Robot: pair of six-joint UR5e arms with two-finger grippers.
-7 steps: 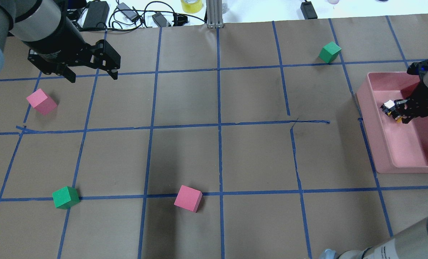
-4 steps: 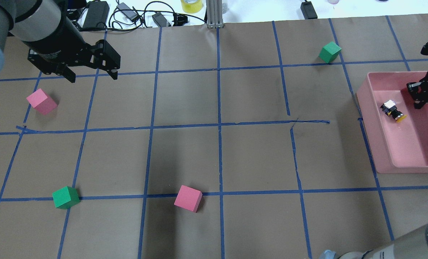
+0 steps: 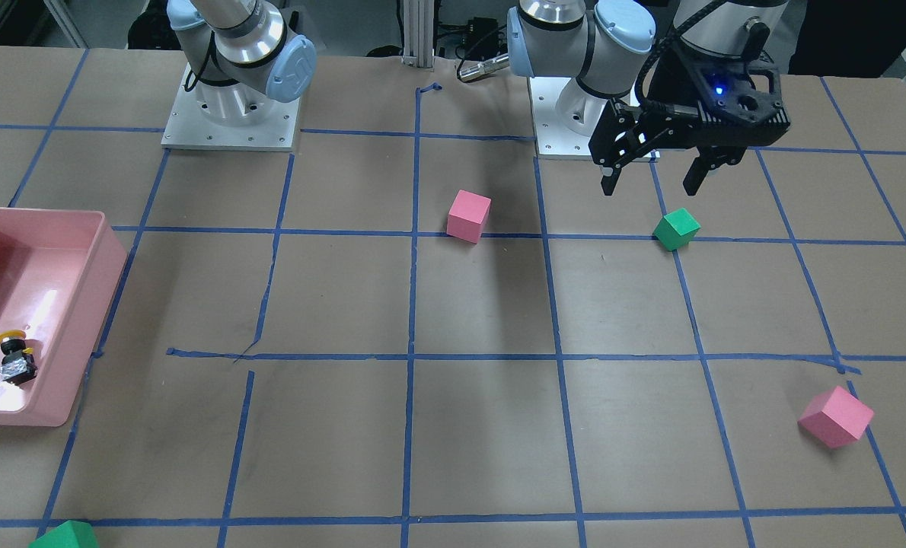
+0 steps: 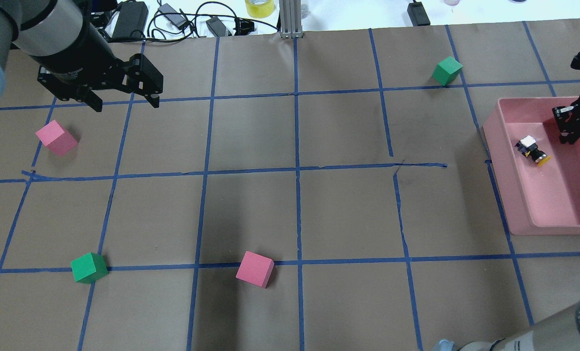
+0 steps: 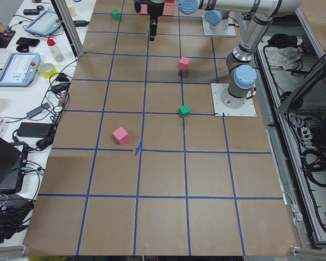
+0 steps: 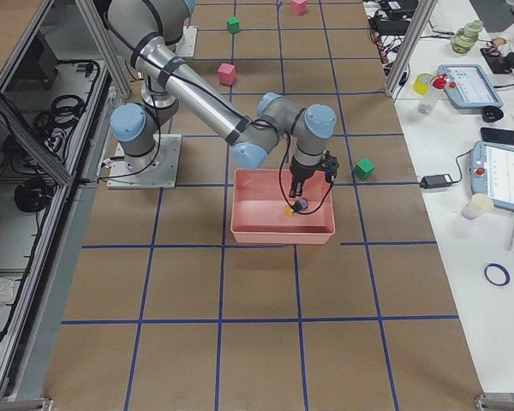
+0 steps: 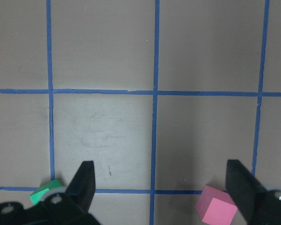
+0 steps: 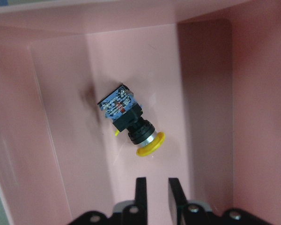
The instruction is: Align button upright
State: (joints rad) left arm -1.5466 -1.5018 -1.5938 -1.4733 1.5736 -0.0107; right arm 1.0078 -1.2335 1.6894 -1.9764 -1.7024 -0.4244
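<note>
The button (image 4: 532,149) lies on its side on the floor of the pink bin (image 4: 502,180), its yellow cap toward the robot and its boxy base away. In the right wrist view the button (image 8: 131,123) lies free, just ahead of the fingers. My right gripper (image 4: 575,126) hangs over the bin beside the button without touching it; its fingers (image 8: 140,190) are almost together and hold nothing. My left gripper (image 4: 125,105) is open and empty above the table's far left, and the left wrist view shows its fingers (image 7: 84,180) wide apart.
Pink cubes (image 4: 56,138) (image 4: 255,269) and green cubes (image 4: 89,267) (image 4: 447,70) lie scattered on the brown gridded table. Cables and tape rolls lie past the far edge. The bin's walls (image 8: 61,140) stand around the button.
My right gripper was at the button a second ago. It has risen almost straight up. The button stays on its side. The left arm has not moved.
</note>
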